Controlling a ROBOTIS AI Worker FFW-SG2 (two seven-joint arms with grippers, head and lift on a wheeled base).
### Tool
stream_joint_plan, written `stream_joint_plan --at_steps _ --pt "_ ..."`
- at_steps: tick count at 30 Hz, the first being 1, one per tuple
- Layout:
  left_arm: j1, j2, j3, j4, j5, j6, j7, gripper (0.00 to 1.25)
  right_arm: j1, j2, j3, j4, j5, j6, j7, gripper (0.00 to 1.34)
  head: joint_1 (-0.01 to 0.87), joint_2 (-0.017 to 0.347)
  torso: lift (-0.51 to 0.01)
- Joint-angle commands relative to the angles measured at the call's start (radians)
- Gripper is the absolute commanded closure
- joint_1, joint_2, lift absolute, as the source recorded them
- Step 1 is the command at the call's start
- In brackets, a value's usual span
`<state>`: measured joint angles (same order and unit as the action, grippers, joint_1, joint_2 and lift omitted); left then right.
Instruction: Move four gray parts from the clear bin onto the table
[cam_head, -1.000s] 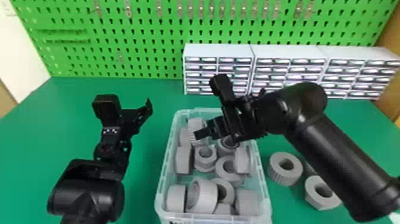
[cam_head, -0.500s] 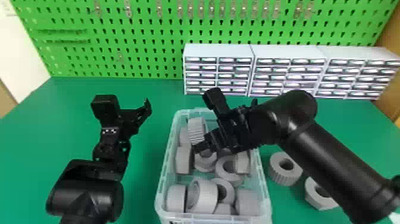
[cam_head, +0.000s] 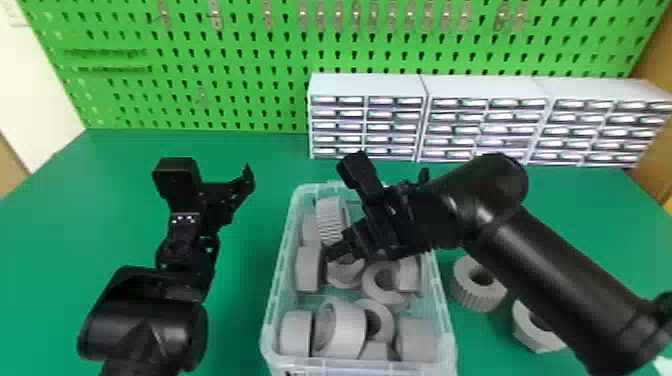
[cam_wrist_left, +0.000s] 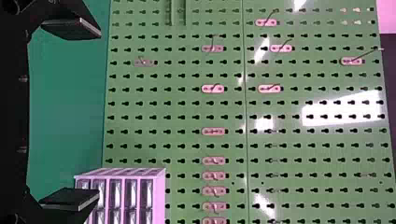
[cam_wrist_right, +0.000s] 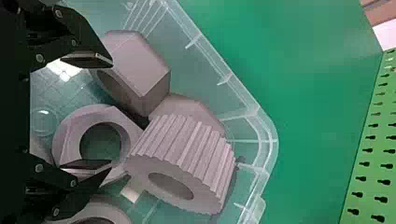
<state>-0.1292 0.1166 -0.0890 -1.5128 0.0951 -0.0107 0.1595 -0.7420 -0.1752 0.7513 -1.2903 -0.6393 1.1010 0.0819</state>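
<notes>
Over the far half of the clear bin (cam_head: 280, 295), my right gripper (cam_head: 334, 251) points down among gray parts, beside the ribbed gray part (cam_head: 331, 220). The right wrist view has the right gripper (cam_wrist_right: 112, 113) open, one finger overlapping a gray nut (cam_wrist_right: 69, 133) with a wide hole. A hexagonal gray part (cam_wrist_right: 140, 65) is near its other finger, and the ribbed part (cam_wrist_right: 187, 156) lies ahead of the fingertips. My left gripper (cam_head: 244, 184) is parked left of the bin; in the left wrist view the left gripper (cam_wrist_left: 99, 114) is open with nothing between its fingers.
On the table (cam_head: 240, 320), right of the bin, lie a ribbed gray ring (cam_head: 472, 296) and a gray nut (cam_head: 532, 332), the latter partly behind the right arm. White drawer cabinets (cam_head: 367, 85) stand at the back, before a green pegboard (cam_head: 225, 100).
My right gripper has moved left and nearer over the bin, its wrist tilting along the way. The left arm and the gray parts look unmoved.
</notes>
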Motion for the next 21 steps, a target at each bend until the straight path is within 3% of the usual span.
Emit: stream_joint_plan --at_steps 1,21 --pt "-0.001 0.0 -0.002 0.0 0.0 0.0 0.0 0.09 0.001 0.003 0.011 0.026 0.02 -0.02 0.021 0.5 0.693 0.072 -0.052" --pt "-0.012 0.0 -0.006 0.0 0.002 0.0 0.0 0.09 0.0 0.016 0.059 0.126 0.109 -0.101 0.125 0.47 0.693 0.072 -0.052"
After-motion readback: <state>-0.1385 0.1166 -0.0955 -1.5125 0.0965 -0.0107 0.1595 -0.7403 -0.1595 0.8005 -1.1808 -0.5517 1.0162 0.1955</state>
